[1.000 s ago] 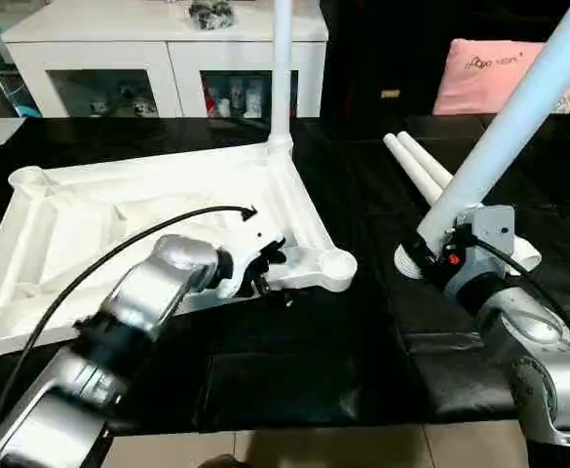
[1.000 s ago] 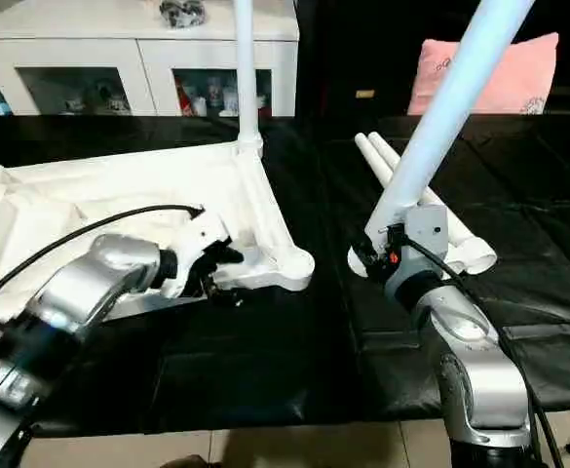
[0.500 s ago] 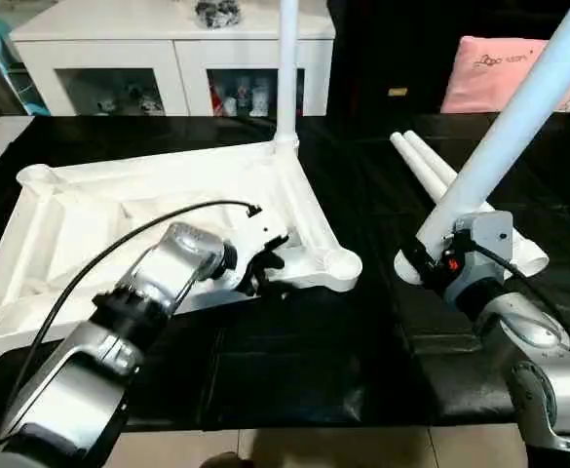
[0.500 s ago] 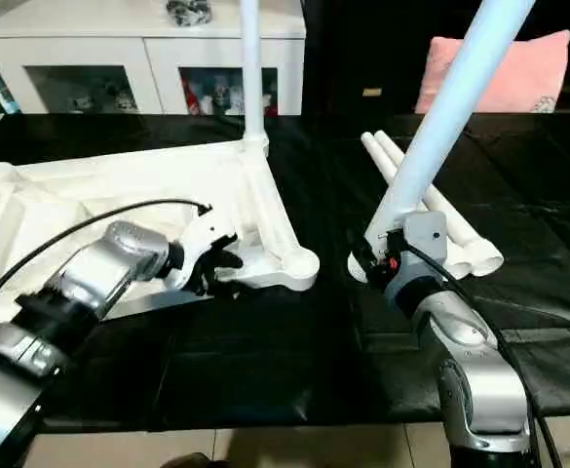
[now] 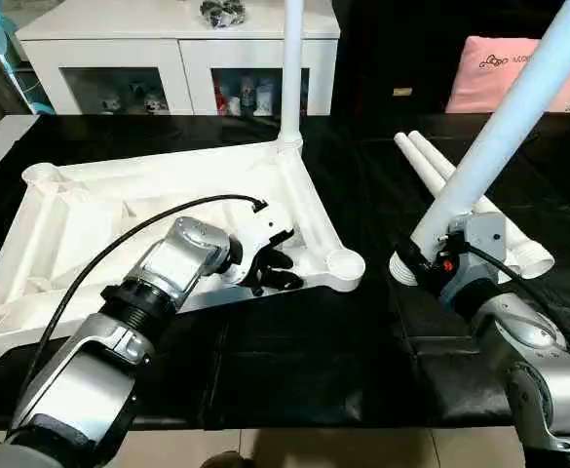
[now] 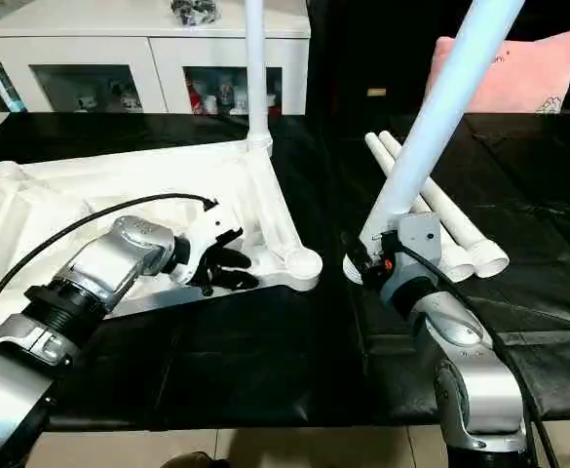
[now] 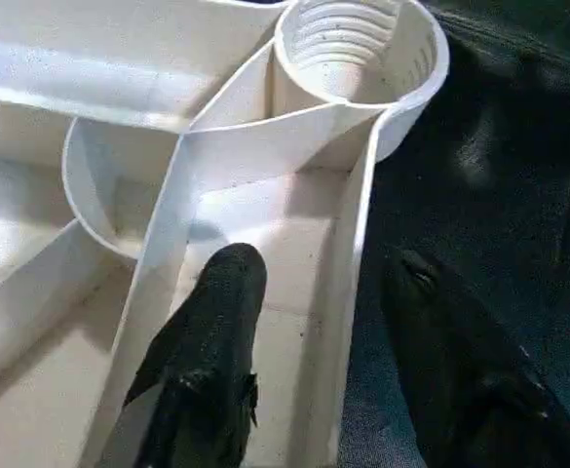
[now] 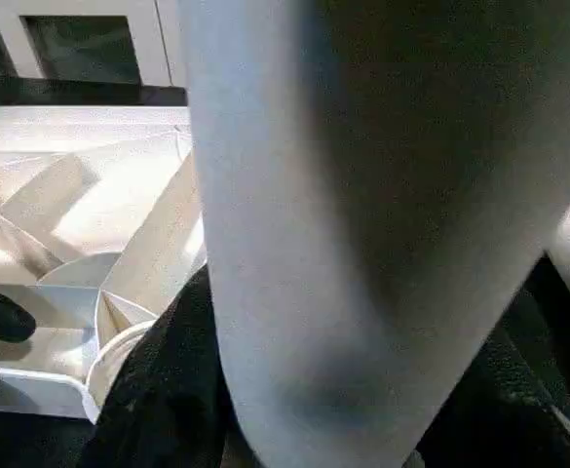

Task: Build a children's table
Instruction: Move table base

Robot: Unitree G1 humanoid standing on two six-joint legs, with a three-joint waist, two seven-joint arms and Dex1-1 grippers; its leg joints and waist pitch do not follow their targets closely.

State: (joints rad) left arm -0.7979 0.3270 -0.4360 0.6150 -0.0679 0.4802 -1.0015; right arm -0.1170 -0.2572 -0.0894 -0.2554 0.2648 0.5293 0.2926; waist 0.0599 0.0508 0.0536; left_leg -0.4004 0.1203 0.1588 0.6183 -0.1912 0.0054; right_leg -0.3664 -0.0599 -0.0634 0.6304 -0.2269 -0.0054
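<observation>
The white tabletop [image 5: 90, 195] lies ribbed side up on the black mat. One white leg [image 5: 290, 68] stands upright in its far corner socket. My left gripper [image 5: 277, 273] is at the near rim beside the empty near-right socket [image 5: 346, 265]. It is open and straddles the rim wall [image 7: 358, 244], one finger [image 7: 221, 302] inside a rib pocket and the other outside over the mat. My right gripper [image 5: 431, 261] is shut on a second leg [image 5: 504, 127]. This leg is tilted, with its thick end low, just right of that socket. Two more legs [image 5: 460, 195] lie behind it.
A white glass-door cabinet [image 5: 182, 39] stands behind the mat, and a pink cushion [image 5: 518, 68] is at the back right. The black mat [image 5: 294, 351] ends at the near edge, with tiled floor [image 5: 362, 458] below. A black cable [image 5: 119, 249] arcs over my left forearm.
The whole picture has shifted a little. My left gripper stays at the near rim while its forearm swings in. The held leg's thick end has come slightly closer to the near-right socket.
</observation>
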